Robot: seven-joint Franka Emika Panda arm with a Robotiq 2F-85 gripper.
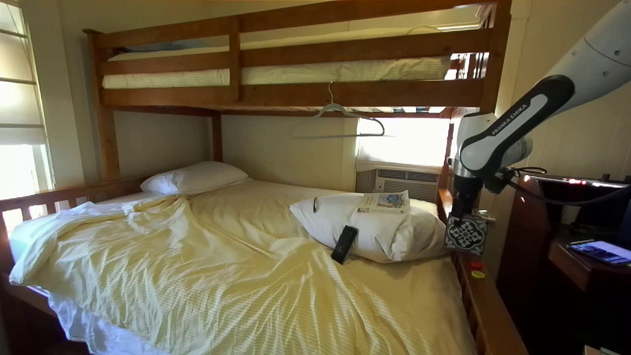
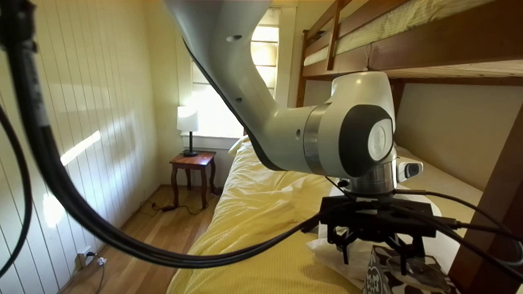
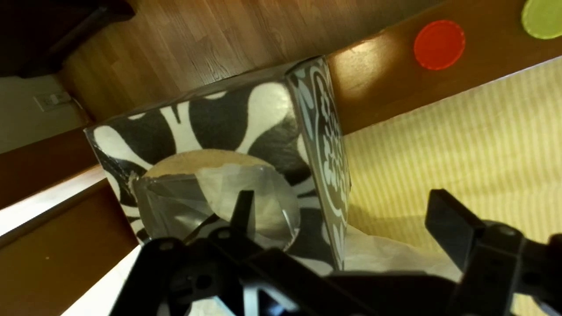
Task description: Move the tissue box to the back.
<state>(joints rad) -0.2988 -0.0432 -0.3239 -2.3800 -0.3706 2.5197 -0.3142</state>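
The white-and-black Franka Emika arm (image 1: 515, 123) reaches over the brown wooden bed rail (image 1: 493, 315) with its wrist directed downward. Mounted at the wrist is a black two-finger gripper (image 2: 374, 267).

Jaws: apart. One side wall of the tissue box (image 1: 466, 235), a small cube-shaped carton printed in black and white, lies between the two fingers. In the wrist view, one finger (image 3: 244, 210) is located over the rounded opening in the top panel, which is partly covered by torn clear plastic film (image 3: 171, 197). Whether this finger enters the opening, I cannot tell from here. The opposite finger (image 3: 452, 228) is located outside the carton, with a visible gap to the side wall.

Tissue box: upright, seated on the rail, just beside a plump white fabric pillow (image 1: 379, 231). Near the box, on the same rail, lie a flat red disc (image 3: 439, 44) and, farther along, a flat yellow-green disc (image 3: 544, 18).

Pillow: carries a book with a printed paper cover (image 1: 384, 202). A slim black remote (image 1: 344, 244) rests tilted against its side. Above, a grey clothes hanger (image 1: 334, 106) hangs from the brown wooden upper-bunk rail (image 1: 404, 93).
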